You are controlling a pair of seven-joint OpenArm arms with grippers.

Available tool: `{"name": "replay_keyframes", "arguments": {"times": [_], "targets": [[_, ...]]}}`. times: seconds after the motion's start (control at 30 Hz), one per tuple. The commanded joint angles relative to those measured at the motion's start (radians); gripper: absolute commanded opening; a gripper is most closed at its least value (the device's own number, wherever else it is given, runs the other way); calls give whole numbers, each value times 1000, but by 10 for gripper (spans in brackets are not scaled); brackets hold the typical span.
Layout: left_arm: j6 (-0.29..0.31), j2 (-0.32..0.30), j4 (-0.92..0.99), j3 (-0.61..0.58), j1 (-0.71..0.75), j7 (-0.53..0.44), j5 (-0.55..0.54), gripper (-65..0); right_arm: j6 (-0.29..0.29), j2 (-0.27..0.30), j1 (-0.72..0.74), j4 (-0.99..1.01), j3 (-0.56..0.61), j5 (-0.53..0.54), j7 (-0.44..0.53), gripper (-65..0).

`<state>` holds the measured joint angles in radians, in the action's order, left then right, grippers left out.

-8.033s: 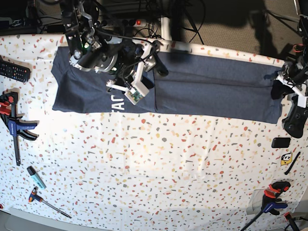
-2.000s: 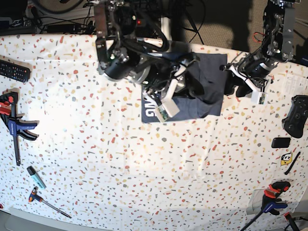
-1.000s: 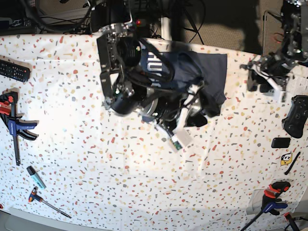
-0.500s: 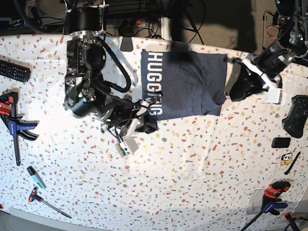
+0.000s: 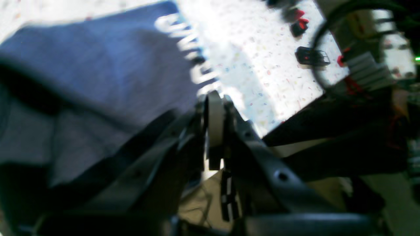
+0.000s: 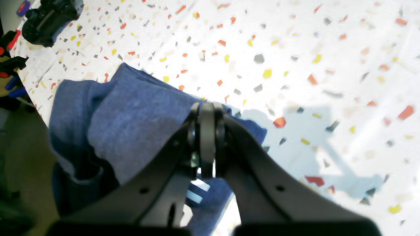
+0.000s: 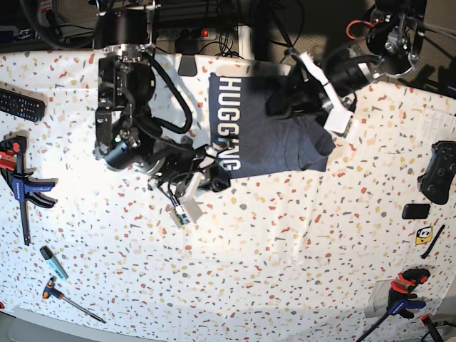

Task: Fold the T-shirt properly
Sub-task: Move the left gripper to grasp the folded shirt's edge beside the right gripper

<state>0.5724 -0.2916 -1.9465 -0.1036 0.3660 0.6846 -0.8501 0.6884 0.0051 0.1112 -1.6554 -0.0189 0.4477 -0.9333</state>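
Near-left corner: teal-and-black marker (image 7: 53, 262), with an orange-and-black-handled tool (image 7: 71, 299) just beside it
Left edge: red-and-blue clamp (image 7: 25, 182); black keypad-like object (image 7: 21, 105) on its far side
Right edge: black object (image 7: 439, 173) on the table (image 7: 285, 263), then a small black box (image 7: 416, 211), nearer
Near-right: yellow panda-face item (image 7: 424, 234); second red-and-blue clamp (image 7: 402, 292)

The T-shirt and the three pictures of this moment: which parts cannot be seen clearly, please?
- Upper right of the T-shirt, base view: covered by the left gripper.
- Lower left corner of the shirt, base view: behind the right gripper.
- Lettering, left wrist view: blurred, its end behind the jaws.
- Shirt's lower part, right wrist view: behind the jaws and cut off by the bottom edge.
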Motion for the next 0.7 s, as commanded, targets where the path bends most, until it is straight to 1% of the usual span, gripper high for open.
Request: {"name": "replay_keyframes", "arguments": {"times": [0.0,0.1,0.13,0.17,0.27,0.33,0.5,0.57,0.6,0.67], "targets": [[8,-5,-40,-11,-3,-24,-1,-650,10,-3,19,-5,0,19,21,-650],[0,-5,-63,-74,-3,-49,87,-650,10,-2,19,18,0,19,25,-650],[-29,-5,-63,-100,-3,-68,127,-650,10,-2,19,20,-1,19,24,-650],[-70,-5,-63,-129,-3,-88,175,-650,10,-2,19,20,0,19,24,-650],[-207,-5,-63,-202,-3,-164,324,-650,10,-3,19,20,0,19,24,-650],[-285,-5,-63,-232,-6,-193,388,-650,10,-3,19,20,0,19,24,-650],[-435,-5,-51,-278,-11,-184,483,-650,6,-8,19,20,-1,19,24,-650],[-472,-5,-46,-284,-11,-161,506,-650,6,-8,19,20,-1,19,24,-650],[-484,-5,-46,-283,-11,-148,536,-650,6,-8,19,20,-1,19,25,-650],[-533,-6,-46,-275,-11,-122,618,-650,6,-8,20,20,-1,19,28,-650]]}}
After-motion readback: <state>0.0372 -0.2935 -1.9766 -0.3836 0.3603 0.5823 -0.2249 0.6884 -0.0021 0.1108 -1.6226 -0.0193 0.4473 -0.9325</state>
